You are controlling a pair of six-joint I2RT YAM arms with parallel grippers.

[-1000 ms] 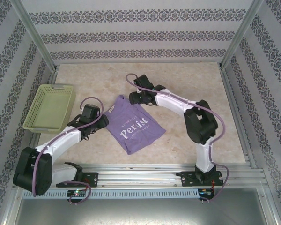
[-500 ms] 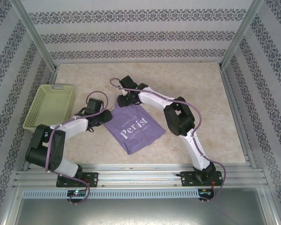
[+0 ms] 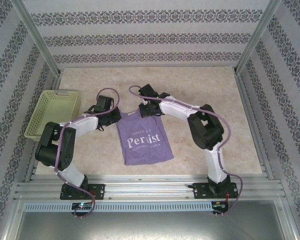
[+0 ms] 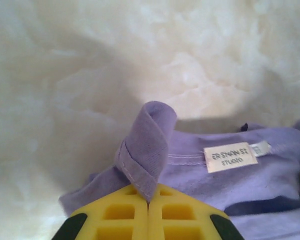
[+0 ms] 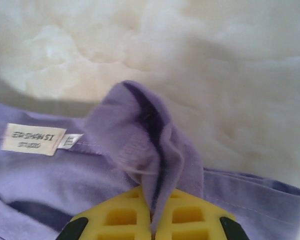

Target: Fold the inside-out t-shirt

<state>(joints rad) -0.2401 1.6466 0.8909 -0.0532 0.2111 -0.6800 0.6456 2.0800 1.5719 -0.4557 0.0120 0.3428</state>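
One yellow-green basket [image 3: 52, 115] stood at the left edge of the table [image 3: 225, 100], well apart from the t-shirt [image 3: 144, 140]. The t-shirt lay at mid-table, lettering up, with its collar edge farthest from the arm bases. The left gripper [image 4: 149, 194] was clamped on a fold of purple fabric beside the white label [image 4: 230, 158]. The right gripper [image 5: 152, 202] pinched another fold, probably at the opposite shoulder. A second earlier the t-shirt had lain skewed; it now lay squarer.
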